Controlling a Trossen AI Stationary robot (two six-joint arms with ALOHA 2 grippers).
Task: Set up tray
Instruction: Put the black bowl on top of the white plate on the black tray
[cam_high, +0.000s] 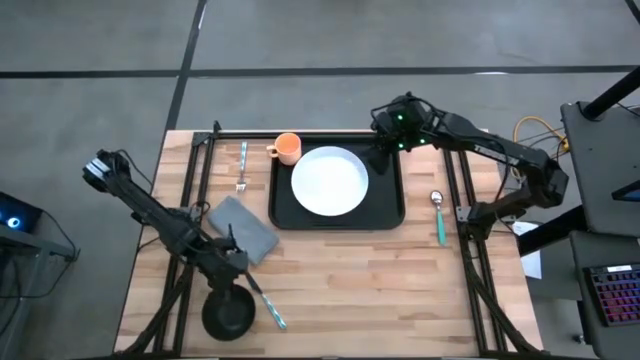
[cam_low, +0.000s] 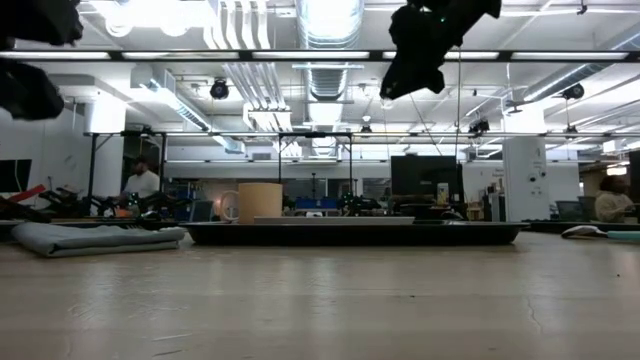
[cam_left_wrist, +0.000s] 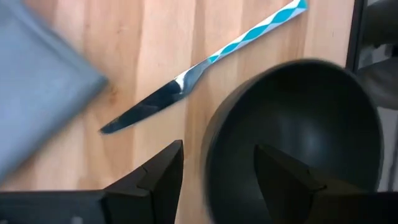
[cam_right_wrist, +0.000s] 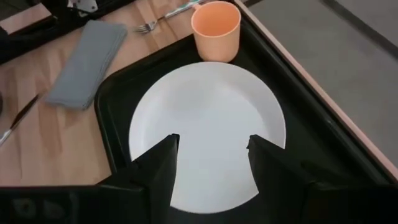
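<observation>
Hovering with its jaws parted and empty, the right gripper (cam_high: 385, 150) hangs above the tray (cam_high: 390, 205) — a black, low-rimmed slab directly beneath it, carrying the white plate (cam_right_wrist: 205, 124) below its fingers and the orange cup (cam_right_wrist: 216, 29) just beyond. That tray looks stiff, fairly light and slick; the raised rim is probably the safest hold. The left gripper (cam_left_wrist: 214, 177) — also open — straddles the rim of a dark bowl (cam_left_wrist: 298, 130), a knife (cam_left_wrist: 199, 71) beside it.

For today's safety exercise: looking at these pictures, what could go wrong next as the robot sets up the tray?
1. The left gripper straddles the black bowl's rim near the table edge; a poor grip might tip it off.
2. The orange cup touches the white plate; the right gripper, open above the plate, could nudge it.
</observation>
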